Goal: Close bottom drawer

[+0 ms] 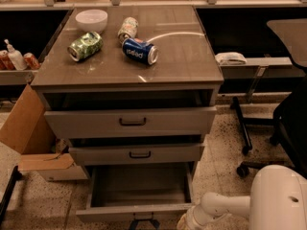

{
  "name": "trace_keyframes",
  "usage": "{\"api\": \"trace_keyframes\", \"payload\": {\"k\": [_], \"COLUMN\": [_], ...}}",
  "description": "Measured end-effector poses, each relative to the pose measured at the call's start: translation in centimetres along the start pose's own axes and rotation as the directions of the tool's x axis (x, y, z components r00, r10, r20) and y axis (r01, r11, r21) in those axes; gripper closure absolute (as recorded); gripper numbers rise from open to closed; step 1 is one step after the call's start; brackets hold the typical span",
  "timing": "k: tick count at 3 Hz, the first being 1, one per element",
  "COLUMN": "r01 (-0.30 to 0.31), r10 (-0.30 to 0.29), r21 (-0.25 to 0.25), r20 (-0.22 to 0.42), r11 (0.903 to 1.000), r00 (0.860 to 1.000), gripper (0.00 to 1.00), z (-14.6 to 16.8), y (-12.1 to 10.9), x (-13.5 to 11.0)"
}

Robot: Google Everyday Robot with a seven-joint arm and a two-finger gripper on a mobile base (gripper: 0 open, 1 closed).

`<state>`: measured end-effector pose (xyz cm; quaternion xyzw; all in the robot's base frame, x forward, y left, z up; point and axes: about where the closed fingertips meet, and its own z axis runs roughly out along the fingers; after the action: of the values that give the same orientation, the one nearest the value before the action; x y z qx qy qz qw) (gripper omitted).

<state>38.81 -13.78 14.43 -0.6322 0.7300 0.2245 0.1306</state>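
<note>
The bottom drawer (139, 186) is pulled far out of the grey-brown cabinet and its deep box looks empty. Its low front panel (134, 212) is near the bottom edge of the camera view. My gripper (144, 223) is out of view. My white arm (218, 207) reaches towards the panel from the lower right. The middle drawer (136, 153) and top drawer (132, 121) stand slightly out, each with a black bar handle.
On the cabinet top (177, 56) are a white bowl (91, 19), a green can (85, 45), a blue can (139, 51) and another can (127, 28). A cardboard box (33, 143) stands to the left. An office chair base (254, 143) is to the right.
</note>
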Motion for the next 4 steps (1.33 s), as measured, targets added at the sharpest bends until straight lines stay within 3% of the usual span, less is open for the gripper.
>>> {"api": "trace_keyframes", "payload": {"k": [1,2,3,4], "r01": [0.001,0.041,0.081,0.109], "r10": [-0.001,-0.042,-0.083,-0.117], "r21": [0.001,0.055,0.115,0.186], "r20": [0.0,0.01,0.014,0.031], "r11": [1.0,0.9976,0.9901,0.9765], "r00": [1.0,0.999,0.996,0.993], "gripper": [1.0,1.0,1.0,1.0], "z": [0.0,0.5,1.1,1.2], "y": [0.0,-1.9,-4.0,-6.3], "x": [0.0,-0.2,-0.5,-0.7]}}
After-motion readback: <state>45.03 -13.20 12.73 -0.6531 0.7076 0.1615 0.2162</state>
